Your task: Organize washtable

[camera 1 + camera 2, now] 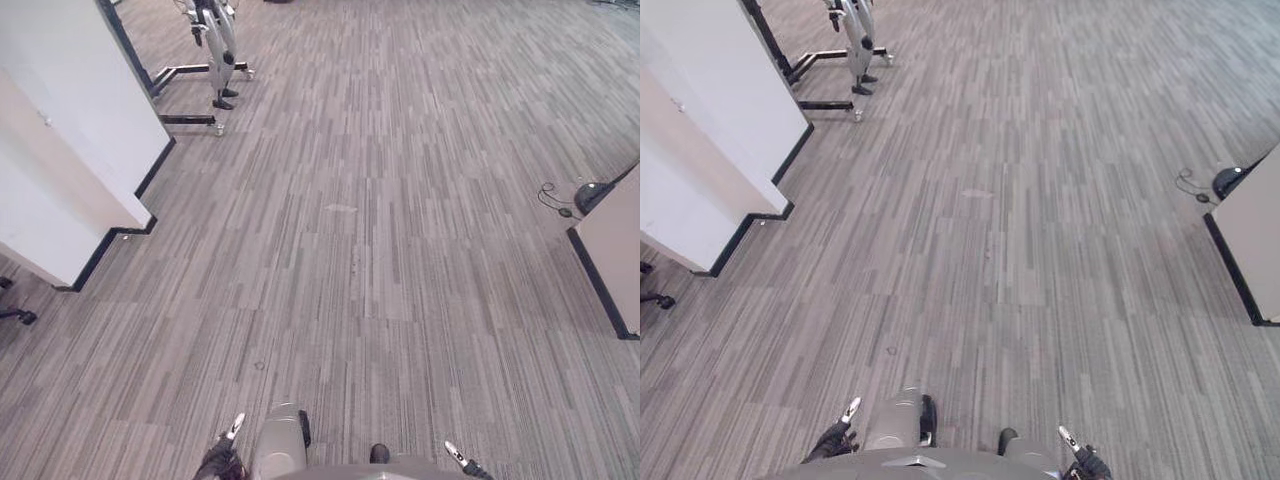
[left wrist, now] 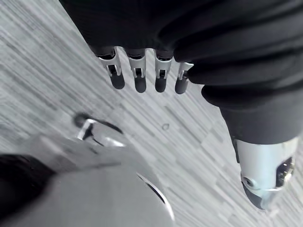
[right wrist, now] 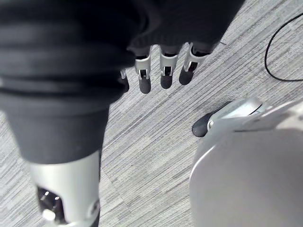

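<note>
Left hand (image 2: 139,80) and right hand (image 3: 166,75) hang with fingers straight and loose, holding nothing, over grey striped carpet (image 1: 380,250). The carpet runs out alongside a white partition (image 1: 70,150) with a black base. Just beyond the partition stands a wheeled stand (image 1: 220,60), and well across from the partition is a beige panel (image 1: 615,250).

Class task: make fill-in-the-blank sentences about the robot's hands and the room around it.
The left hand and the right hand each hold ____.
The striped floor is ____ in colour.
The white partition stands on the robot's ____ side.
The small dark device lies to the robot's ____.
Missing: nothing; grey; left; right.
</note>
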Robot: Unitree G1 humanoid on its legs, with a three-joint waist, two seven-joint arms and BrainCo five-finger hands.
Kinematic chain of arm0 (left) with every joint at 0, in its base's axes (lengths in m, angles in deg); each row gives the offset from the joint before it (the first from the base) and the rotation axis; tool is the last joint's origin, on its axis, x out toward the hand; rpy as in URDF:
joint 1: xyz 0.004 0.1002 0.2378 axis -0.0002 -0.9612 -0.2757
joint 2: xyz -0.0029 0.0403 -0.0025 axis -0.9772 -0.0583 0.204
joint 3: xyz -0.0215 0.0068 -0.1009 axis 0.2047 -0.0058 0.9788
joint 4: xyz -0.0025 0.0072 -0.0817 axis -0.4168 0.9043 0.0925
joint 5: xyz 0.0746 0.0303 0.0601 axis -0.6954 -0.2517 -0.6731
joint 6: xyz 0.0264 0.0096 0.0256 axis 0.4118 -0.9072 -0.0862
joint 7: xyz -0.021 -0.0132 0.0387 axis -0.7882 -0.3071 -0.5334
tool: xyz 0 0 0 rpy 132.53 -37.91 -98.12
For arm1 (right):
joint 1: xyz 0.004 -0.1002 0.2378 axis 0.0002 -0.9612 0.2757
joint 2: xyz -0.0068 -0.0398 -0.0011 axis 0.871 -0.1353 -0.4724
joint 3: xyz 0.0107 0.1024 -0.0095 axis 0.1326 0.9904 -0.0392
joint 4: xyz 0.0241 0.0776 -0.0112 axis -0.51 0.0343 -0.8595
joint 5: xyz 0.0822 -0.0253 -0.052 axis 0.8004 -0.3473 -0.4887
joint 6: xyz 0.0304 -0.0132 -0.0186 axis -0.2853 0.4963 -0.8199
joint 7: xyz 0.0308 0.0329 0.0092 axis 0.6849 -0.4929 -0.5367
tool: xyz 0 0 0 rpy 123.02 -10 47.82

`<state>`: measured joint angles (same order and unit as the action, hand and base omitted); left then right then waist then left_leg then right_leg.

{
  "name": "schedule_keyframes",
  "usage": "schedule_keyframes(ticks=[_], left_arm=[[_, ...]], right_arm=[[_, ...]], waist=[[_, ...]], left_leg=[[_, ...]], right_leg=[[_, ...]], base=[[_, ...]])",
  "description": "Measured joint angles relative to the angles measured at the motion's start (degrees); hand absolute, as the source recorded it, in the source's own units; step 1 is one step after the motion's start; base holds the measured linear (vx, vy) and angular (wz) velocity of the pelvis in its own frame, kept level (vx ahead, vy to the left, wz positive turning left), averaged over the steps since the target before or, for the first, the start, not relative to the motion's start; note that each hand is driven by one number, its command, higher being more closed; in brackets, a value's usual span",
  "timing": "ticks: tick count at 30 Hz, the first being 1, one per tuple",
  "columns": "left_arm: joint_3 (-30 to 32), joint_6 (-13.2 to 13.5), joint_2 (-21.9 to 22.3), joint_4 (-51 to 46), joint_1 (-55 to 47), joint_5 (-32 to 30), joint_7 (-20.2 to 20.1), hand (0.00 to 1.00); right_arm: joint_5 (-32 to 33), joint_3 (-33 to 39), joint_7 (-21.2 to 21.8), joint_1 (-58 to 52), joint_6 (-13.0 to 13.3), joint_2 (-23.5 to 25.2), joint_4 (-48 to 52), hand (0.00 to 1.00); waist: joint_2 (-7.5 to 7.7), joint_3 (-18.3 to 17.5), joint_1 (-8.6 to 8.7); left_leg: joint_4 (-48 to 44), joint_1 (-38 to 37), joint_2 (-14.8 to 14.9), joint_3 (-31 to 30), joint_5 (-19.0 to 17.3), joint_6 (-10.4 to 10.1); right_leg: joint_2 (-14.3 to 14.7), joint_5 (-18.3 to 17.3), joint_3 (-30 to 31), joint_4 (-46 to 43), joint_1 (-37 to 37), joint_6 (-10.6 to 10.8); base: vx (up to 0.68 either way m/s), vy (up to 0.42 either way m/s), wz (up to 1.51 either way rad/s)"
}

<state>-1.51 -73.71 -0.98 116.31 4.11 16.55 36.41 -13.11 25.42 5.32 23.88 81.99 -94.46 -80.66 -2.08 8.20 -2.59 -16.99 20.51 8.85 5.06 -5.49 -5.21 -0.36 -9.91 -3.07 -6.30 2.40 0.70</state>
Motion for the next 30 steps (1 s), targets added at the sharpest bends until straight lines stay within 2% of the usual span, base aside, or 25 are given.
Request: schedule_keyframes(ticks=[2,3,4,5,6,7,9,11,13,14,15,16,18,19,20,21,22,23,24,25,26,27,28,29,30], left_arm=[[0.5,-0.35,-0.06,0.61,-1.14,-0.04,0.0,0.0],[1.41,-0.97,-0.53,1.91,-2.55,-0.08,-0.07,0.0],[1.85,-1.0,-1.5,2.37,-3.7,-0.36,-0.09,0.0],[1.79,-1.14,-2.18,2.78,-3.6,-0.61,-0.04,0.0],[-0.21,-1.3,-3.64,3.62,-3.52,-0.76,-0.1,0.0],[-2.71,-1.37,-4.4,3.25,-2.54,-1.23,-0.3,0.0],[-2.81,-1.28,-4.15,1.31,-1.86,-2.4,-0.49,0.0],[-2.33,-1.22,-3.85,1.43,1.08,-2.58,-0.51,0.0],[-2.33,-1.2,-3.22,1.3,2.88,-2.58,-0.48,0.0],[-2.28,-1.16,-1.87,1.21,4.16,-2.71,-0.5,0.0],[-2.02,-1.1,-0.36,0.43,4.53,-2.9,-0.54,0.0],[-0.54,-1.02,0.35,-0.57,4.65,-3.65,-0.62,0.0],[2.31,-0.94,2.53,-0.8,3.51,-4.6,-0.61,0.0],[3.54,-1.02,3.29,-0.19,4.05,-5.0,-0.69,0.0],[4.9,-1.04,3.57,-0.54,4.17,-5.03,-0.73,0.0],[7.1,-1.09,5.05,-0.57,4.17,-4.87,-0.77,0.0],[7.31,-1.04,5.34,-0.55,3.63,-4.73,-0.8,0.0],[7.21,-1.0,5.37,-0.43,3.71,-4.0,-0.87,0.0],[6.6,-1.02,4.64,-0.48,3.85,-3.78,-1.02,0.0],[6.6,-0.97,4.04,-0.64,3.67,-3.73,-1.15,0.0],[5.83,-0.7,2.74,-1.37,3.65,-3.65,-1.44,0.0],[4.92,-0.41,1.76,-1.87,3.66,-3.41,-1.61,0.0],[4.14,-0.34,1.13,-2.16,3.55,-3.19,-1.68,0.0],[4.05,-0.34,0.87,-2.03,3.23,-2.76,-1.63,0.0],[4.48,-0.41,0.79,-2.04,2.44,-2.66,-1.56,0.0]], right_arm=[[-0.03,1.52,0.1,-0.04,-0.08,0.44,0.06,0.0],[-0.08,1.5,0.27,-1.46,-0.67,0.87,0.23,0.0],[-0.18,1.44,0.44,-2.6,-0.86,1.6,0.28,0.0],[-0.22,1.35,0.5,-2.26,-1.04,2.17,0.27,0.0],[-0.09,1.06,0.97,-1.79,-0.9,3.0,0.43,0.0],[-0.14,0.56,1.28,-2.49,-1.01,2.93,0.48,0.0],[-0.18,-0.65,1.49,-2.71,-0.79,2.66,0.78,0.0],[-0.1,-0.82,1.52,-2.57,-0.46,2.8,1.21,0.0],[0.11,-0.68,1.54,-2.81,-0.64,3.06,1.25,0.0],[0.1,-0.14,1.49,-3.26,-0.65,3.02,1.27,0.0],[0.03,0.39,1.47,-3.39,-0.73,2.94,1.21,0.0],[0.02,0.86,1.45,-3.44,-0.85,3.03,1.18,0.0],[0.01,1.31,1.48,-4.29,-1.1,2.33,1.28,0.0],[-0.03,2.16,1.47,-4.42,-1.22,2.36,0.93,0.0],[-0.03,3.29,1.51,-4.48,-1.2,2.17,1.04,0.0],[-0.05,3.87,1.52,-4.03,-1.17,1.21,2.71,0.0],[-0.02,3.93,1.53,-3.65,-1.13,1.13,3.27,0.0],[-0.21,3.86,1.48,-2.07,-0.88,0.62,3.79,0.0],[-0.13,3.75,1.29,-0.5,-1.2,-0.08,2.61,0.0],[0.06,3.05,1.25,-0.23,-1.18,0.36,2.79,0.0],[0.17,1.54,1.3,0.71,-1.06,1.2,3.0,0.0],[0.2,0.66,1.33,2.01,-1.04,1.3,2.78,0.0],[0.29,0.49,1.32,3.77,-1.0,1.45,2.75,0.0],[0.41,0.34,1.25,5.2,-0.88,1.52,2.76,0.0],[1.18,-1.11,1.2,6.57,-0.37,1.95,3.28,0.0]], waist=[[0.53,-0.56,-0.4],[1.83,-2.47,-1.52],[4.65,-3.59,-2.06],[5.57,-3.3,-1.72],[6.5,-2.74,0.05],[6.03,-2.48,1.09],[5.91,-2.39,0.75],[5.67,-2.18,1.39],[5.24,-1.86,2.35],[4.51,-1.32,2.69],[4.17,-1.34,2.75],[4.12,-1.33,2.9],[1.34,-2.55,4.3],[1.38,-2.29,4.47],[0.37,-2.26,4.42],[-2.06,-2.14,3.68],[-2.66,-1.84,3.15],[-3.2,-0.3,2.07],[-3.01,1.11,1.84],[-2.29,1.34,1.56],[-0.5,1.54,1.26],[0.53,1.55,0.41],[0.87,1.75,-0.38],[0.89,1.83,-0.84],[1.65,1.56,-1.56]], left_leg=[[-2.51,1.06,-1.07,-0.74,0.75,1.93],[-3.51,-1.02,-3.25,0.92,0.35,2.41],[-4.3,-3.31,-5.72,2.97,0.31,2.92],[-4.87,-4.92,-6.83,3.35,-1.15,3.75],[-3.64,-9.41,-8.88,2.76,-2.63,5.03],[-1.73,-14.29,-9.7,1.56,-3.68,6.73],[1.26,-20.48,-9.52,1.47,-5.68,7.18],[5.6,-25.97,-9.05,0.61,-6.84,7.38],[8.89,-29.85,-8.72,-0.12,-7.49,7.65],[11.03,-32.75,-8.6,-0.79,-8.84,7.32],[12.23,-35.35,-8.63,-0.86,-10.78,6.86],[12.34,-36.99,-8.56,-1.24,-12.77,6.56],[11.05,-40.49,-5.78,-2.82,-15.85,5.42],[2.25,-39.02,-4.28,-3.45,-16.79,5.03],[-5.06,-36.61,-3.13,-3.98,-16.6,4.71],[-25.81,-27.89,-0.49,-5.47,-6.65,0.77],[-32.77,-24.54,-0.38,-6.52,0.68,-0.51],[-43.83,-19.62,0.21,-7.08,4.37,-2.37],[-49.99,-16.3,0.42,-6.06,1.62,-0.83],[-51.14,-14.22,0.42,-4.94,-0.26,-0.14],[-50.11,-9.78,0.39,-1.97,-3.39,1.07],[-45.78,-7.03,0.37,0.43,-5.47,1.9],[-39.8,-4.72,0.36,2.0,-7.22,2.31],[-30.79,-2.8,0.16,2.92,-7.57,2.62],[-16.3,-1.73,-0.62,3.94,-6.39,2.46]], right_leg=[[-1.26,-4.14,0.53,-4.06,-0.35,1.11],[-3.7,-7.92,1.5,-8.38,-0.09,2.31],[-6.76,-10.91,2.3,-22.8,-3.8,3.89],[-8.55,-9.7,2.09,-31.99,-6.97,3.86],[-11.2,-0.51,1.1,-45.64,-11.12,2.97],[-12.86,5.39,-0.78,-52.89,-12.45,2.26],[-11.83,3.11,-1.93,-57.83,-16.97,0.74],[-10.1,-0.04,-5.81,-51.77,-22.47,1.51],[-9.58,-0.4,-9.72,-40.28,-24.11,1.26],[-9.44,1.15,-12.64,-27.75,-24.23,1.95],[-8.75,4.79,-13.58,-14.45,-24.02,2.26],[-8.3,6.81,-13.31,-8.84,-24.53,2.71],[-5.94,6.07,-13.27,-12.45,-25.47,0.71],[-4.38,11.71,-11.96,-13.52,-23.4,-2.88],[-3.77,12.3,-11.73,-14.03,-22.28,-3.3],[-1.27,8.28,-12.74,-14.81,-19.15,-3.26],[-0.21,6.94,-12.17,-14.66,-17.57,-3.55],[1.67,5.08,-10.88,-13.75,-13.09,-4.17],[2.68,4.94,-9.69,-11.9,-7.1,-4.35],[2.71,4.79,-8.96,-10.36,-4.16,-4.59],[2.33,4.67,-7.79,-6.61,1.24,-4.76],[1.91,4.68,-6.35,-4.32,4.27,-4.75],[1.61,4.67,-4.9,-2.83,6.54,-4.73],[1.12,4.25,-3.59,-1.71,8.45,-4.11],[-0.45,1.29,-2.29,-0.07,10.63,-2.39]], base=[[0.45,0.172,-0.31],[0.71,0.171,-0.61],[0.68,0.125,-0.56],[0.64,0.094,-0.03],[0.62,0.116,0.51],[0.63,0.123,0.51],[0.53,0.091,-0.01],[0.5,0.031,0.07],[0.08,0.016,0.36],[-0.12,0.079,0.36],[-0.01,0.048,0.25],[0.37,-0.127,0.34],[0.67,-0.283,0.56],[0.59,-0.267,0.5],[0.65,-0.361,0.25],[0.43,-0.267,-0.11],[0.4,-0.275,-0.46],[0.22,-0.144,-0.52],[0.16,-0.094,-0.47],[0.02,-0.016,-0.28],[-0.09,0.01,-0.33],[-0.19,0.021,-0.55],[-0.22,0.037,-0.76],[-0.28,0.052,-1.01],[-0.26,0.063,-1.09]])
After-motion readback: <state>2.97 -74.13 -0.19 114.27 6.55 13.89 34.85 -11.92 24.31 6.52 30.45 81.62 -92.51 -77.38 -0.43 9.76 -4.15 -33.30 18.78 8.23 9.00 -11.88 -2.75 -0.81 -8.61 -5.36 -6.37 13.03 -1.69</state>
